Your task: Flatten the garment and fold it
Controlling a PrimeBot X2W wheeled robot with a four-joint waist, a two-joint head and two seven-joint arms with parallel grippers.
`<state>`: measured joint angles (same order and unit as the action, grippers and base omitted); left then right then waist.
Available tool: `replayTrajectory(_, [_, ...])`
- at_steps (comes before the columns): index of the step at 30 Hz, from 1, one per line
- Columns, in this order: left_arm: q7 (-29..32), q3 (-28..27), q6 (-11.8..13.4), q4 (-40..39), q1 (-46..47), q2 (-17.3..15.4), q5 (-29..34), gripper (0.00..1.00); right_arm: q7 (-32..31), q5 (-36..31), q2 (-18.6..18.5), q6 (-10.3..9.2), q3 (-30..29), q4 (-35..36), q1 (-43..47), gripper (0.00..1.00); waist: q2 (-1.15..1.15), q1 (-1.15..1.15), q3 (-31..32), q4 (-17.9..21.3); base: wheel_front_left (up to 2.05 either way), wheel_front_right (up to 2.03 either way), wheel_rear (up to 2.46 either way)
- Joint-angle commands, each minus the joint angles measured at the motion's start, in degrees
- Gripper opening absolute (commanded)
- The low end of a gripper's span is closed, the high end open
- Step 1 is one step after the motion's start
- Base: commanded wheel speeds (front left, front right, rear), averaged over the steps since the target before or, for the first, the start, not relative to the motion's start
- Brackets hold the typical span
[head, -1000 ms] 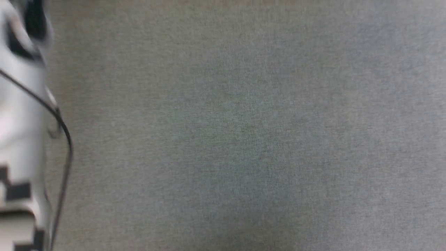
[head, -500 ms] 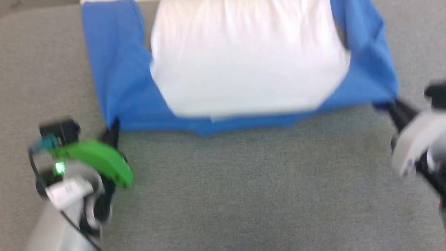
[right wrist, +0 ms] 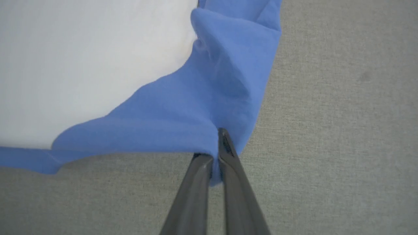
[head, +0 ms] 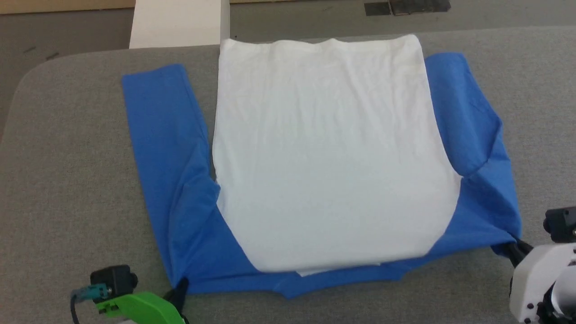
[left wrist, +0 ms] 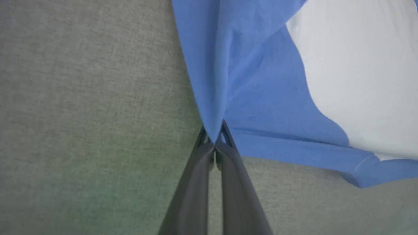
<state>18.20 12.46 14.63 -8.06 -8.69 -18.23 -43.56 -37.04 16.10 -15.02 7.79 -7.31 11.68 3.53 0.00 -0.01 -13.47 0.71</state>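
**Garment, spread on table, pinched at both near corners**

Item: garment (head: 324, 157), long-sleeved, white body with blue sleeves; no print showing on the upward face.

Location: middle of grey cloth-covered table (head: 67, 189), hem at the far edge, shoulder line nearest the robot. Left sleeve (head: 157, 135) and right sleeve (head: 468, 117) running away along either side of the white body. Right sleeve kinked and creased partway along; left one straighter, with slight bunching near the armpit.

Left gripper (left wrist: 214, 132): fingers pressed together on a peak of blue cloth at the near left corner, fabric fanning upward from the tips.

Right gripper (right wrist: 214, 148): likewise clamped, on a fold of blue cloth at the near right corner, a small tuck gathered above the tips.

Condition: body panel largely smooth, faint wrinkles only; near edge slightly wavy between the two grips, a sliver of white peeping out beneath it.

Step in hand, as judged: tail end of flattening, with the shirt drawn taut across the shoulders and laid down. Folding not yet begun.

Next move, as judged: either a gentle outward tug to take the wave out of the near edge, or letting go of both corners and taking fresh holds for the first fold. Care needed on release, to avoid dragging the cloth back into creases; right sleeve likely wanting straightening first.
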Motion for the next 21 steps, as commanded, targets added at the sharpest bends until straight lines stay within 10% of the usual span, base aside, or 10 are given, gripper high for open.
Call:
replayTrajectory(1, [0.79,-0.07,0.0,-0.57,-2.36,-1.15,-0.89,0.0,-1.4,-0.79,0.13,-0.31,-1.43,0.62,1.7,0.0,0.0,0.01,0.65,-0.07,0.0,0.0,0.0])
replayTrajectory(12, [5.12,5.0,-3.33,1.18,-5.05,0.21,-4.1,0.0,-3.85,-3.3,-0.67,-0.31,4.27,-5.27,4.73,0.0,0.0,0.01,1.33,0.07,0.0,0.0,0.0])
replayTrajectory(13, [4.72,5.16,-3.6,1.72,-4.66,0.47,-3.98,0.0,-3.04,-3.37,-0.77,-0.31,4.89,-6.03,4.45,0.24,0.0,0.01,1.36,0.0,0.0,0.0,0.0])
replayTrajectory(14, [3.8,5.22,-3.78,2.31,-4.07,0.73,-3.45,0.38,-1.83,-3.41,-0.83,-0.31,5.39,-6.95,4.15,0.78,0.0,0.01,1.41,-0.08,0.0,0.0,0.0])
replayTrajectory(15, [3.03,5.21,-3.8,2.8,-3.62,0.91,-2.96,1.0,-1.02,-3.33,-0.66,-0.31,5.45,-7.66,3.97,1.0,0.0,0.01,1.47,-0.15,0.0,0.0,0.0])
replayTrajectory(21, [-2.33,3.78,-4.16,4.44,-1.46,1.48,-0.92,1.0,4.9,-4.25,0.65,-0.31,2.68,-8.48,3.91,1.0,0.0,0.01,2.2,-0.59,0.0,0.0,0.0])
